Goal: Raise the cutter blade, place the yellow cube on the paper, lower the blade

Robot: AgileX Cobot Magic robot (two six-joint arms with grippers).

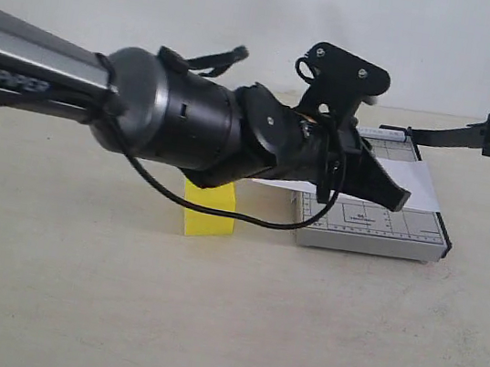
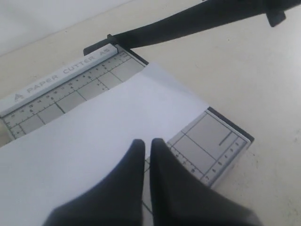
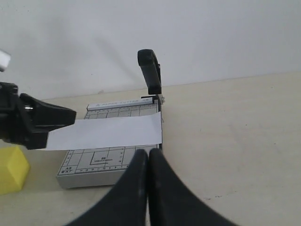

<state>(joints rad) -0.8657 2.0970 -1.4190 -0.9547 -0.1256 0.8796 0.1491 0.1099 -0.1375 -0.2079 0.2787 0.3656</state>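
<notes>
The cutter blade stands raised off the grey cutter board, hinged at its far corner. The white paper lies across the board. On the table to the left of the board sits the yellow cube, partly behind my left arm. My left gripper hovers over the paper, shut and empty. To the right of the board, my right gripper is shut with nothing in it; the exterior view does not show it.
My left arm reaches across from the left and hides part of the table behind it. A white wall stands behind the beige table.
</notes>
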